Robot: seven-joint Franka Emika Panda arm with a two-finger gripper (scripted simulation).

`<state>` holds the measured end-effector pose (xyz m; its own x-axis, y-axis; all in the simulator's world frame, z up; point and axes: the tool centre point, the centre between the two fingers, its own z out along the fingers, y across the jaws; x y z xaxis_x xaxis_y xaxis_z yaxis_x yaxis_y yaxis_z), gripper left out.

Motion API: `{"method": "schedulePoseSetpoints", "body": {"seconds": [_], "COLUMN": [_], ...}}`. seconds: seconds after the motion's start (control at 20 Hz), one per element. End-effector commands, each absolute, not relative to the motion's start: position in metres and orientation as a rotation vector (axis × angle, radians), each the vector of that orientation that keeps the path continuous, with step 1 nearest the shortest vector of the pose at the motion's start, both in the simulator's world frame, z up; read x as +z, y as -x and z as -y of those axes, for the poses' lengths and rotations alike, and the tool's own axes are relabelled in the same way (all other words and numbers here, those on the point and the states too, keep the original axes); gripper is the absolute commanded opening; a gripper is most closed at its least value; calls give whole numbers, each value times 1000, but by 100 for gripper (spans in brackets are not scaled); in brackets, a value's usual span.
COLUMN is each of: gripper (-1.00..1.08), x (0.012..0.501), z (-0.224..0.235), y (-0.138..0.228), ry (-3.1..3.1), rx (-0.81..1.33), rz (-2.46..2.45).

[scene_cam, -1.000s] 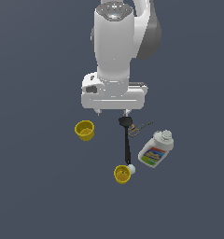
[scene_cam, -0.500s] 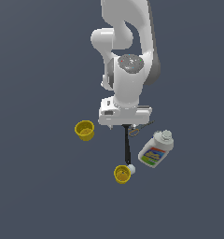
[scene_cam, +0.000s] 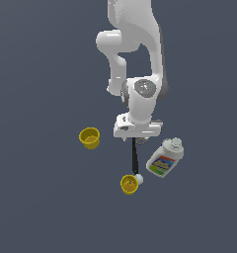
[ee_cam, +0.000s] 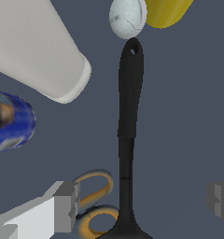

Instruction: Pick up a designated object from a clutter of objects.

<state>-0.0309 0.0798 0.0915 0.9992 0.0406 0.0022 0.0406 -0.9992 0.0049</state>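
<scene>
The designated object, a long slim black utensil (ee_cam: 129,116), lies flat with its holed handle end beside a tiny white ball (ee_cam: 127,17) and a yellow cup (ee_cam: 167,11). In the exterior view the utensil (scene_cam: 135,159) runs from under my hand toward the ball (scene_cam: 139,179). My gripper (ee_cam: 142,203) is open, low over the utensil's thin neck near its head, one finger (ee_cam: 62,207) on each side and nothing gripped. Small scissors (ee_cam: 95,205) with orange-brown loops lie right by that finger. The head is mostly out of frame.
A white bottle (scene_cam: 165,158) with a blue-yellow label lies on the exterior view's right of the utensil, close by. One yellow cup (scene_cam: 129,184) sits at the handle end, another (scene_cam: 89,138) stands apart on the exterior view's left.
The arm has come down: the hand dropped from well above the clutter to just over the utensil's head end. The objects have not moved.
</scene>
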Motion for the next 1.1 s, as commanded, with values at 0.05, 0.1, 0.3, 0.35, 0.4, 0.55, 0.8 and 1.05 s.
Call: {"method": "schedulePoseSetpoints", "body": {"seconds": [0.05,0.1,0.3,0.35,0.4,0.55,0.8,1.05], "gripper": [100,100,100,100,100,100,100,100], "x": [77,75,69,69,70,67,50,28], "z": [-86,-88,-90,-90,-90,-90,-90,-90], "y": [38,39,43,43,42,43,43,44], "ry": [-3139,-3139,-3140,-3140,-3140,-3140,-3140,-3140], "rx": [2,2,0,0,-1,-1,-1,-1], "rz": [-70,-71,-74,-74,-75,-75,-75,-75]}}
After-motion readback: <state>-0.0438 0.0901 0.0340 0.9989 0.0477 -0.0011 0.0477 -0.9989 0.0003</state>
